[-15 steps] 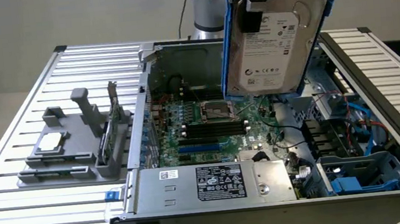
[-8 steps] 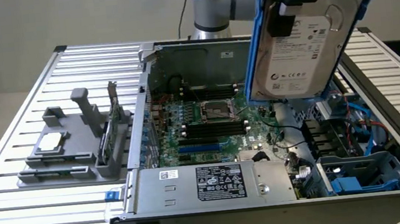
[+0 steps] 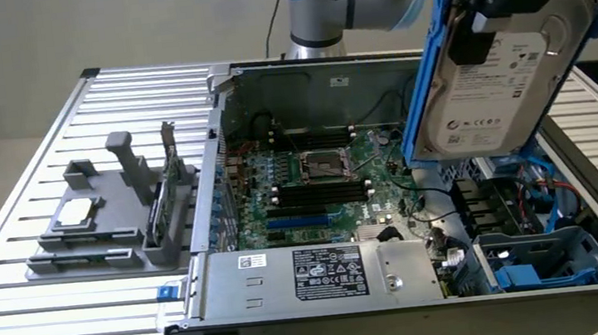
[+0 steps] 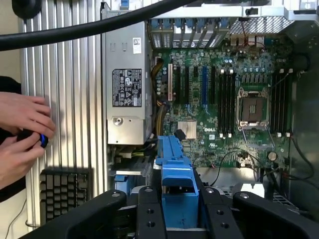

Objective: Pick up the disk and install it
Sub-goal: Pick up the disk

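The disk point(image 3: 491, 89), a silver-grey hard drive with a white label in a blue plastic carrier, hangs upright and slightly tilted above the right side of the open computer case point(image 3: 300, 69). My black gripper point(image 3: 480, 32) is shut on its upper end. In the wrist view the blue carrier of the disk point(image 4: 177, 174) sits clamped between my gripper's point(image 4: 177, 216) black fingers, with the motherboard point(image 4: 234, 99) beyond it. Below the disk, at the case's front right corner, lies a drive bay with blue plastic parts point(image 3: 538, 263).
The power supply point(image 3: 322, 273) fills the left and middle of the case's front. On the slatted table at the exterior view's left stands a grey fixture point(image 3: 117, 237) holding a small square chip point(image 3: 73, 211) and an upright green card point(image 3: 173, 185). A person's hands point(image 4: 25, 129) hold a small black device beside a keyboard point(image 4: 65, 191).
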